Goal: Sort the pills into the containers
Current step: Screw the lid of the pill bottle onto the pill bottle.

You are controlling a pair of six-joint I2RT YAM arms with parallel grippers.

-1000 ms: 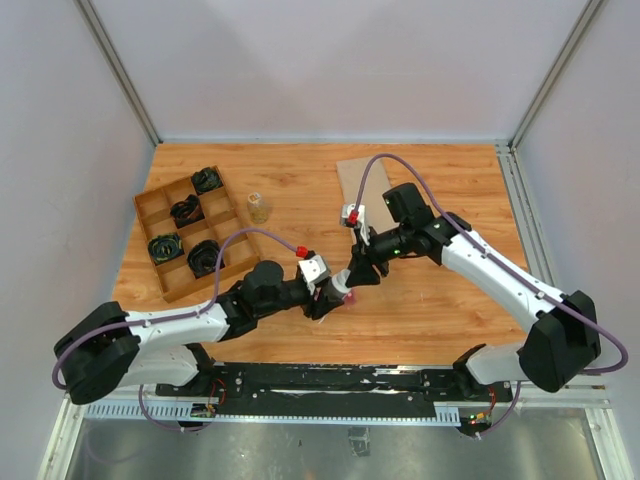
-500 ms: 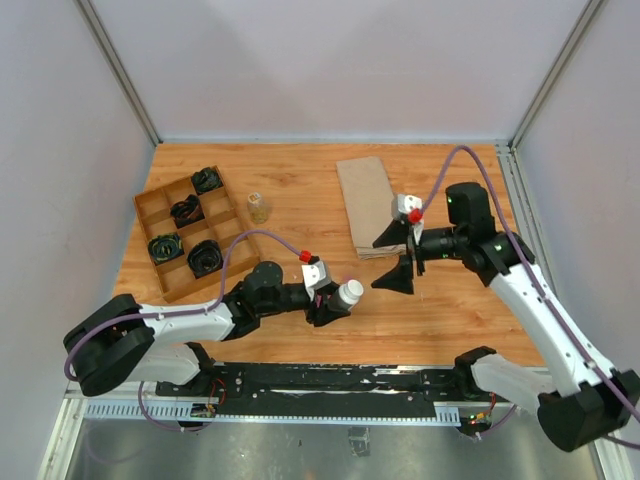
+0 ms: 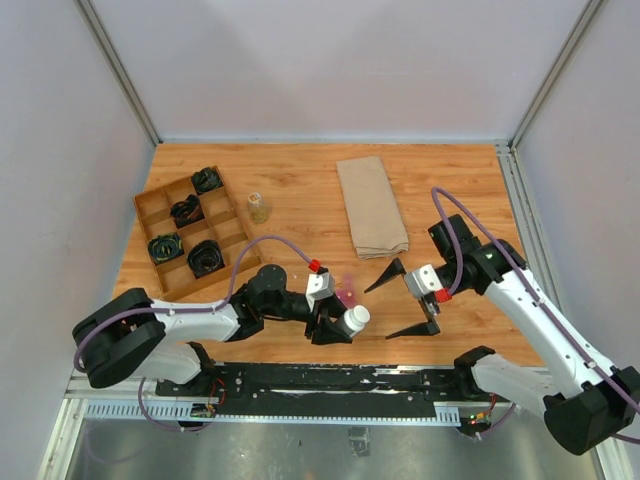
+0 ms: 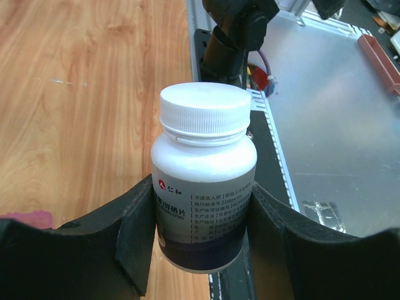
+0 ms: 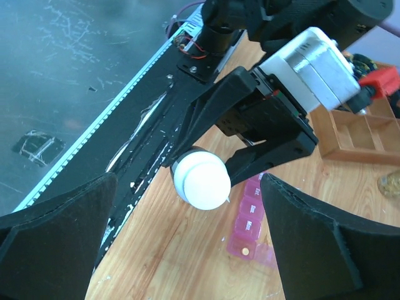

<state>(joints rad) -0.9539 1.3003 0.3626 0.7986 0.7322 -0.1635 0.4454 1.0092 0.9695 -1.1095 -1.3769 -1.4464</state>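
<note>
**Bimanual cap removal, approach stage.** The left end effector (image 3: 338,326) was clenched on the body of a white pill bottle (image 4: 204,156). One finger pressed each side of the label, and the white screw cap (image 4: 205,112) was left fully exposed beyond the fingertips. The grip was low on the body, presumably so that the other arm could reach the cap unobstructed. The bottle lay roughly horizontal above the near edge of the counter (image 3: 300,180), with its cap pointing toward the right end effector (image 3: 378,313). That end effector was released, holding nothing, its jaws spread wide on either side of the cap's axis and apart from it. This alignment suggested that a grasp and twist of the cap would follow.

The containers (image 5: 250,222), a translucent pink strip, rested on the counter just beyond the bottle. No pills had yet been poured, and the state of the lids could not be told.

The left arm lay low and extended rightward along the near edge, with its wrist rolled to tip the bottle sideways. The right arm was bent at the elbow, and its forearm was directed back toward the centre.
</note>
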